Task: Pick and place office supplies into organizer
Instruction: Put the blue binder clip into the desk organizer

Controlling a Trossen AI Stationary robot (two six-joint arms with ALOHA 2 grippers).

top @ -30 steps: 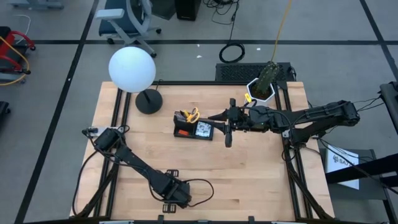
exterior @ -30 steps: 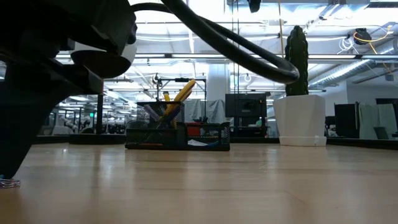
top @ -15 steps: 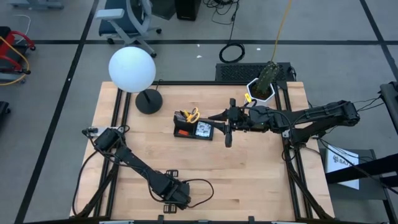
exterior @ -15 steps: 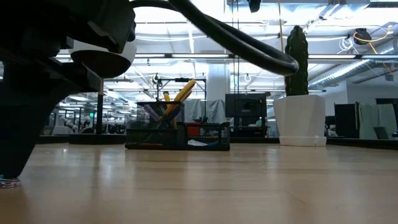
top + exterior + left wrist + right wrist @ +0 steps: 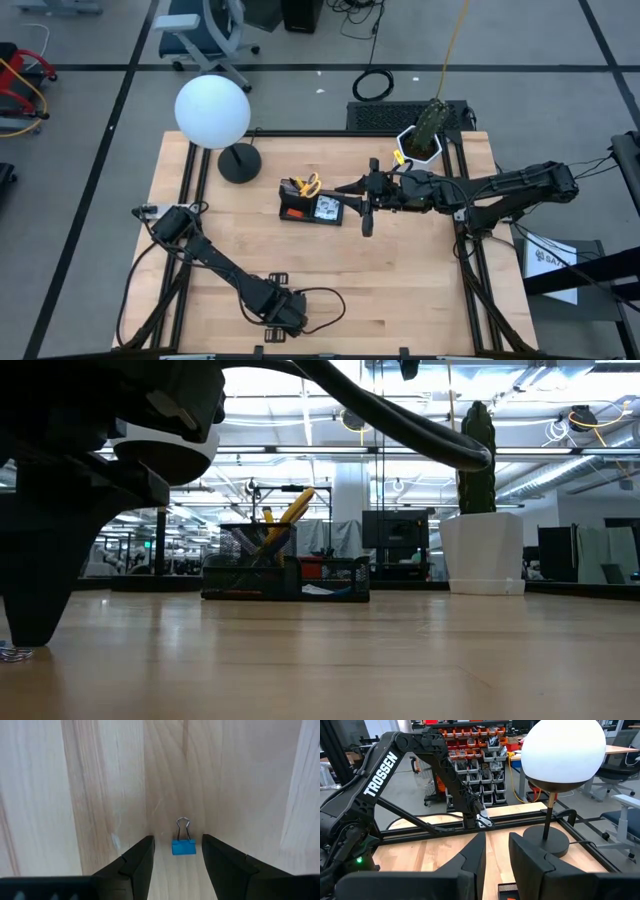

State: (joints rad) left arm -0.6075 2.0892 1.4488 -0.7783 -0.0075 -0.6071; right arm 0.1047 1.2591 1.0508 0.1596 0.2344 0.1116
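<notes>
A small blue binder clip with wire loop handles (image 5: pixel 183 842) is seen on the pale wooden table (image 5: pixel 100 780), between the spread, empty fingers of the left gripper (image 5: pixel 177 851) near the front edge. It is judged light, rigid, slippery at the wire; the blue body should be pinched. The right gripper (image 5: pixel 496 851), part-open and empty, hovers by the black mesh organizer (image 5: pixel 311 206).

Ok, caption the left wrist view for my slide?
Open left gripper poised over a blue binder clip on the wooden table.
</notes>
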